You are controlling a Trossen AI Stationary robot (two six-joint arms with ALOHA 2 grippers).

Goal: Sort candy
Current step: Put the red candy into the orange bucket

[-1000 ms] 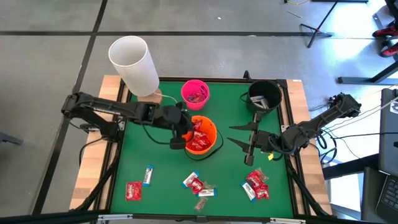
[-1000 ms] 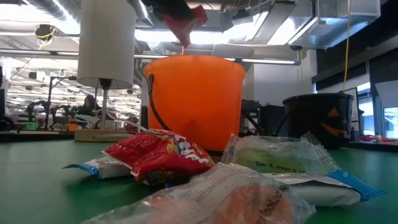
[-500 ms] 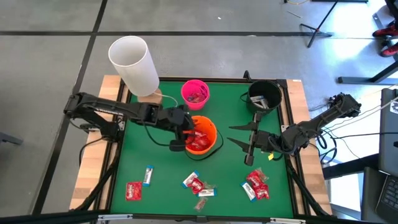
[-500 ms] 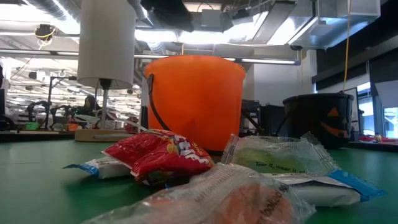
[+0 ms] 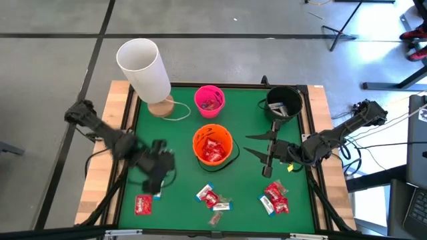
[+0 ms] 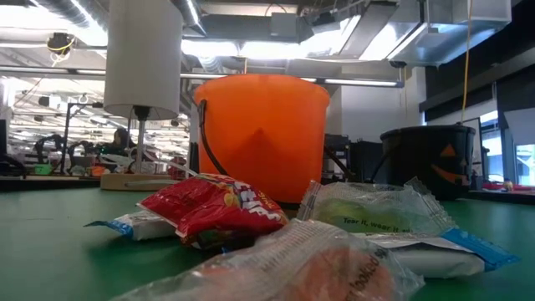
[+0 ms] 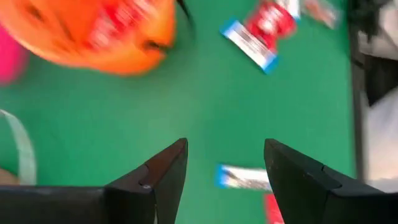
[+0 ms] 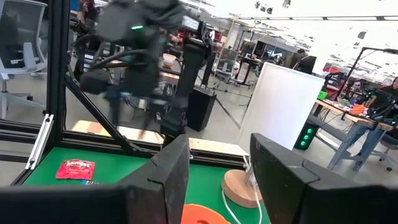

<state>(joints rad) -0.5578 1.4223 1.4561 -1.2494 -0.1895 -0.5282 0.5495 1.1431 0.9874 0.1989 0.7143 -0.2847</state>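
The left end effector (image 7: 225, 163), fingers spread and empty, hovers over a blue-ended candy (image 7: 242, 177) on the green surface (image 5: 180, 180). Only the overhead view shows three buckets: orange (image 5: 213, 145), pink (image 5: 209, 100), black (image 5: 283, 101). The right end effector (image 5: 267, 150) waits, spread.

Bright, even overhead light; motion-blurred left arm (image 5: 143, 160) and left wrist view; glaring ceiling lamps (image 6: 284, 48); defocused foreground candy (image 6: 318, 263)

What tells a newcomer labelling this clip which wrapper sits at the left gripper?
Start at the orange bucket mid-table, then go to the open left gripper on the green mat. Just past it lies a narrow white candy bar with blue ends, unlike the square red pack beside it.
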